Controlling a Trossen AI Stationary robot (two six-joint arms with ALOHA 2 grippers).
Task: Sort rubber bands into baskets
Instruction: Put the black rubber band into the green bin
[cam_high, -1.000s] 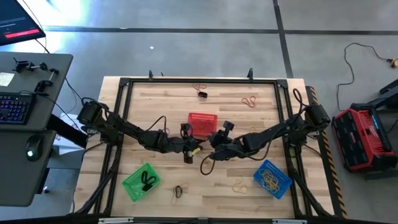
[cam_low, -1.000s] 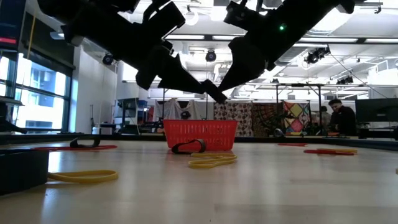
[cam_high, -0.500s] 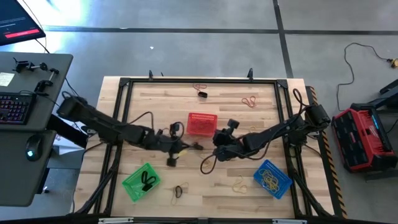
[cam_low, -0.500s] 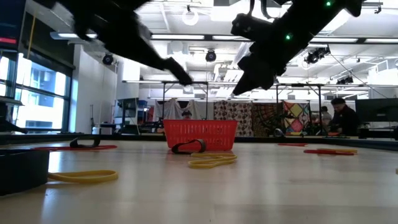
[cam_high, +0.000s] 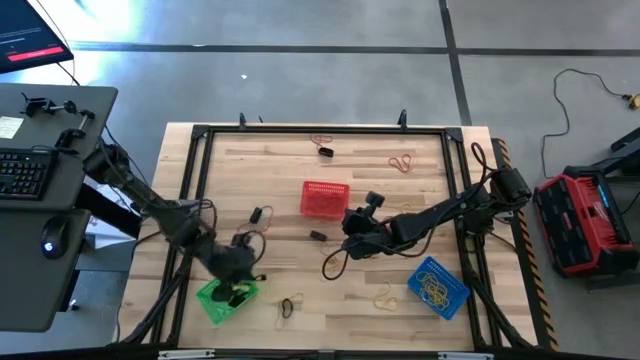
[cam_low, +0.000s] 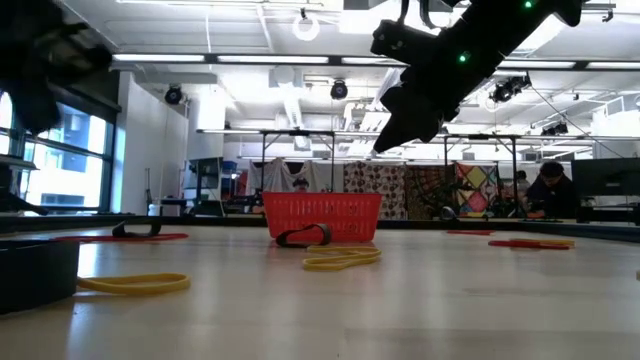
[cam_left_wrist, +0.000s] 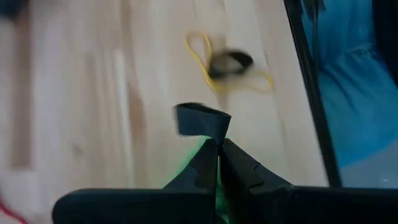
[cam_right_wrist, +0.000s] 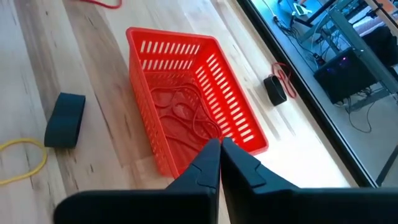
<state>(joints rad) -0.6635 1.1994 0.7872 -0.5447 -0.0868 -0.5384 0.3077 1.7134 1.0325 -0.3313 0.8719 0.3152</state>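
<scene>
Black rubber band (cam_left_wrist: 201, 119), thin, limp and nearly weightless, pinched at one end between closed fingers of left gripper (cam_high: 243, 275) above green basket (cam_high: 214, 302) near table's front left corner; right gripper (cam_high: 352, 240) shut, empty, mid-table.

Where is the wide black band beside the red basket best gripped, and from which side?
Pinch the black band across its narrow width, mid-length, from straight above: it lies flattened into an oblong, apart from the red basket, both long sides exposed. The right gripper hovers nearest. The left gripper holds another band.
</scene>
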